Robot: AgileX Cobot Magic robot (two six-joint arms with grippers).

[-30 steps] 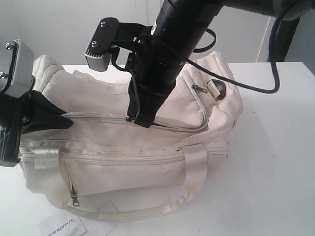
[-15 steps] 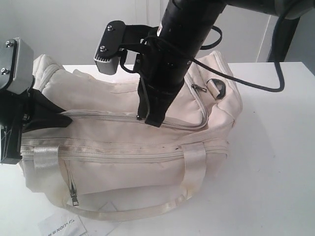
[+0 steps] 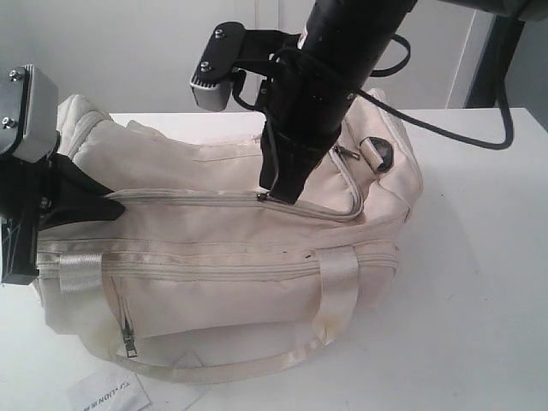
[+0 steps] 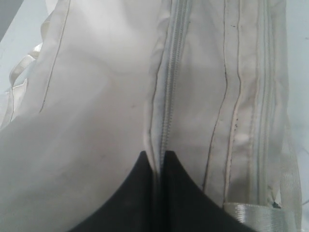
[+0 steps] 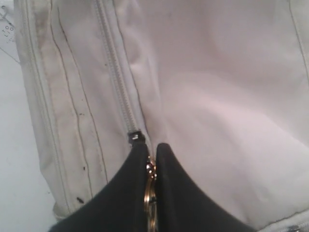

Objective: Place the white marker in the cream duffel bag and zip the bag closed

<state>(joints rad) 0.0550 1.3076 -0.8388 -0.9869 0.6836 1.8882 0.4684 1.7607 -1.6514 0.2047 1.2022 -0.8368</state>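
R hand (image 5: 150,147) clenched on zip pull (image 5: 150,170) mid-top of bag (image 3: 214,248), L hand (image 4: 155,153) pinching zip track (image 3: 184,195) at bag's left end; track runs lengthwise, so next pull prob. goes rightward, away from L hand; marker not visible, presum. inside.

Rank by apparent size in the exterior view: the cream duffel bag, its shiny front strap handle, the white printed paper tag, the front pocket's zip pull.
Largest to smallest:
1. cream fabric duffel bag
2. shiny cream strap handle
3. white printed paper tag, partly cut off by the frame
4. small metal front-pocket zip pull
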